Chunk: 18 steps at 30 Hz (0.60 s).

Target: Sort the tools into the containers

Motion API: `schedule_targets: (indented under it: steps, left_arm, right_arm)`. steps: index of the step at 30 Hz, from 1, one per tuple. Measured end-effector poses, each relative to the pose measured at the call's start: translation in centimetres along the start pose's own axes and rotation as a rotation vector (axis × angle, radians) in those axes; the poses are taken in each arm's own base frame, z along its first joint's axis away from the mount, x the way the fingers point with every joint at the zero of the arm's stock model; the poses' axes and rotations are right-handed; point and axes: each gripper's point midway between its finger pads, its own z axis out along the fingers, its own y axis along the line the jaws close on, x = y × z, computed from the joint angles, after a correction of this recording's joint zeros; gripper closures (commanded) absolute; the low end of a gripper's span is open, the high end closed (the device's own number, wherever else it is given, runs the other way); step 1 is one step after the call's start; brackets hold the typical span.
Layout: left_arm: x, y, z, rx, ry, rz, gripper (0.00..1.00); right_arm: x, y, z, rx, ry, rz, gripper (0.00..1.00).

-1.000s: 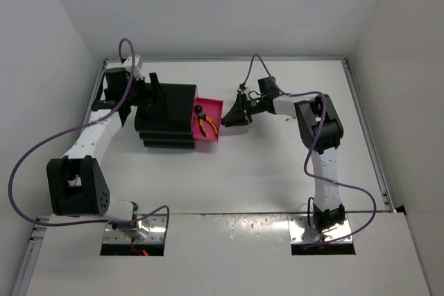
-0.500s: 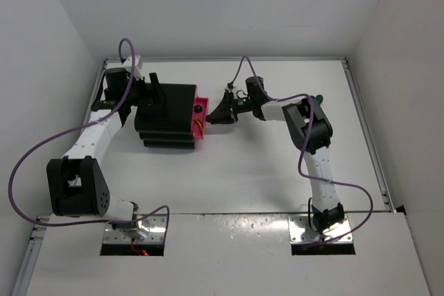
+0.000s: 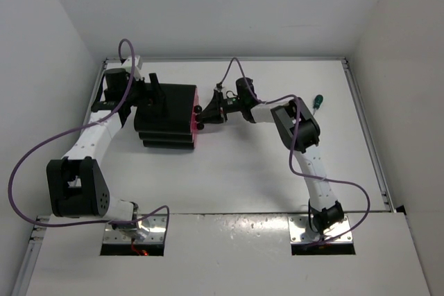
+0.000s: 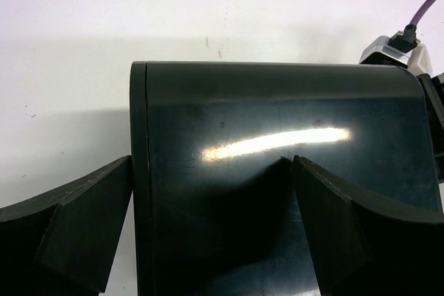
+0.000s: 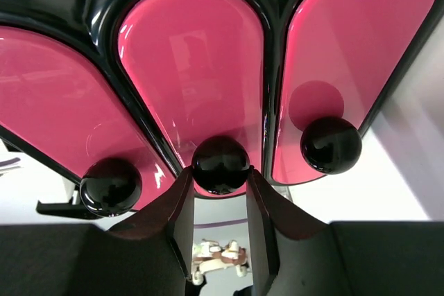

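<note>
The black cabinet (image 3: pixel 166 117) stands at the back left with its three pink drawers (image 3: pixel 195 111) all pushed in. In the right wrist view the three pink fronts fan out, each with a round black knob. My right gripper (image 5: pixel 220 179) is shut on the middle drawer's knob (image 5: pixel 220 164); the same gripper (image 3: pixel 202 114) sits against the pink fronts in the top view. My left gripper (image 4: pixel 211 223) is open against the cabinet's (image 4: pixel 277 171) far end. One finger (image 4: pixel 90 230) is beside its edge, the other (image 4: pixel 340 230) over its glossy side. A green-handled tool (image 3: pixel 316 102) lies at the right.
White walls close in the table on the left, back and right. The left arm's purple cable (image 3: pixel 28 164) loops out over the left side. The right arm (image 3: pixel 305 143) stretches across the middle toward the cabinet.
The middle drawer, open a second ago with orange-handled pliers in it, has slid left into the cabinet. My right gripper moved left with its knob. The left arm stayed put.
</note>
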Motion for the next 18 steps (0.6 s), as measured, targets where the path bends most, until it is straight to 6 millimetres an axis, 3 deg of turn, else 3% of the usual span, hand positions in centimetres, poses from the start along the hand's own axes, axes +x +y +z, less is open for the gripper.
schedule_targets:
  steps: [7, 11, 18]
  left_arm:
    - [0.0, 0.0, -0.1, -0.001, -0.003, 0.001, 0.00]
    - [0.0, 0.0, -0.1, -0.001, -0.003, 0.001, 0.00]
    - [0.0, 0.0, -0.1, -0.001, -0.007, 0.001, 0.00]
  right_arm:
    - [0.1, 0.1, -0.3, -0.021, -0.005, 0.008, 0.58]
    - [0.3, 0.9, -1.5, -0.037, -0.019, 0.003, 0.54]
    - [0.2, 6.7, -7.7, -0.088, -0.092, -0.106, 0.52]
